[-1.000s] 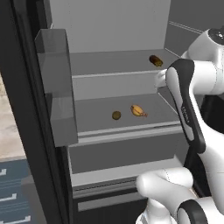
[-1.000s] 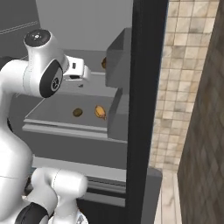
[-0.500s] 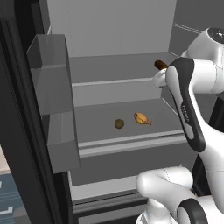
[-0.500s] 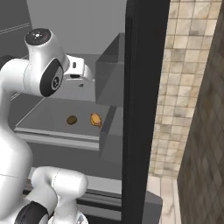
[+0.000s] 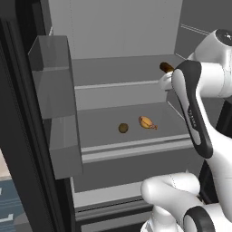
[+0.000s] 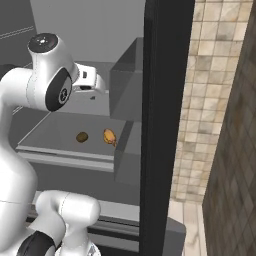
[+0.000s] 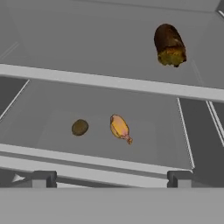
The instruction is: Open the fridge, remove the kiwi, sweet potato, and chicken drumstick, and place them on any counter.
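Observation:
The fridge [image 5: 118,27] stands open, its light grey shelves in view. On the lower shelf the round kiwi [image 7: 79,127] lies just left of the golden chicken drumstick [image 7: 119,127]; both also appear in the left base view, kiwi [image 5: 123,128] and drumstick [image 5: 146,122]. The dark sweet potato [image 7: 169,44] rests on the upper shelf at the right, and my forearm partly hides the sweet potato [image 5: 166,67]. My gripper [image 7: 111,178] is open and empty, in front of the shelves and above the lower shelf's front edge. The white hand [image 6: 90,81] hovers level with the upper shelf.
The left door's grey bins [image 5: 56,90] jut out beside the shelves. The black right door edge [image 6: 165,125] stands close on the right, with a tiled wall [image 6: 220,100] beyond. A grey drawer front [image 5: 131,170] sits below the lower shelf. Blue-grey drawers [image 5: 8,213] show at lower left.
Both base views have shifted and the fridge interior looms larger, so the base has driven closer. The foods lie as before and the gripper stays open.

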